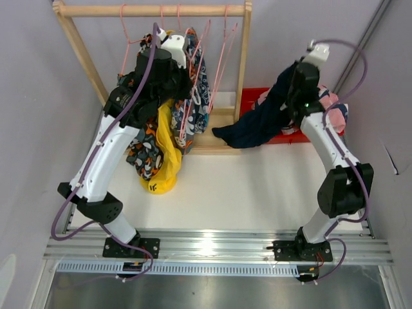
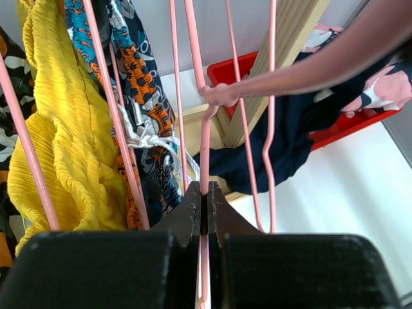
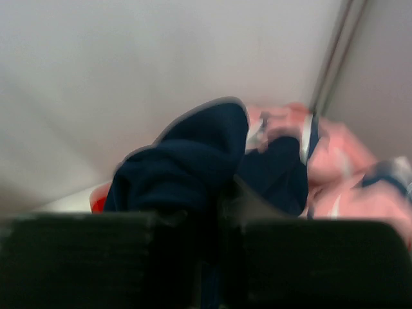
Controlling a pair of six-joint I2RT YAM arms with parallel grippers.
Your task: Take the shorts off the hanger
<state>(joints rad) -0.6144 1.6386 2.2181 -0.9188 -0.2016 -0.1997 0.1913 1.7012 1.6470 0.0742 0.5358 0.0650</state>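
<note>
Top external view, entries from largest to smallest, places given against the wooden rack (image 1: 151,10)

1. Left arm (image 1: 106,154): reaches up from its base and forward into the rack's left half, wrist high among the hanging clothes.
2. Right arm (image 1: 328,141): raised steeply, elbow bent, wrist to the right of the rack's right post.
3. Navy shorts (image 1: 257,125): off the rack, to its right, draped from the right gripper (image 3: 212,199) down toward the foot of the right post. The fingers are starting to open on a fold of the cloth, though the right wrist view is blurred.
4. Yellow shorts (image 1: 166,154): hanging in the rack's left half, beside the left arm.
5. Camouflage shorts (image 1: 143,154): hanging just left of the yellow pair.
6. Blue-orange-white shorts (image 2: 138,96): hanging near the rack's middle.
7. Pink shorts (image 1: 331,103): right of the rack, lying in the red bin (image 1: 254,94).
8. Left gripper (image 2: 203,193): fingers pinched together on the wire of a pink hanger (image 2: 205,141) under the rack's bar; no shorts between them
</note>
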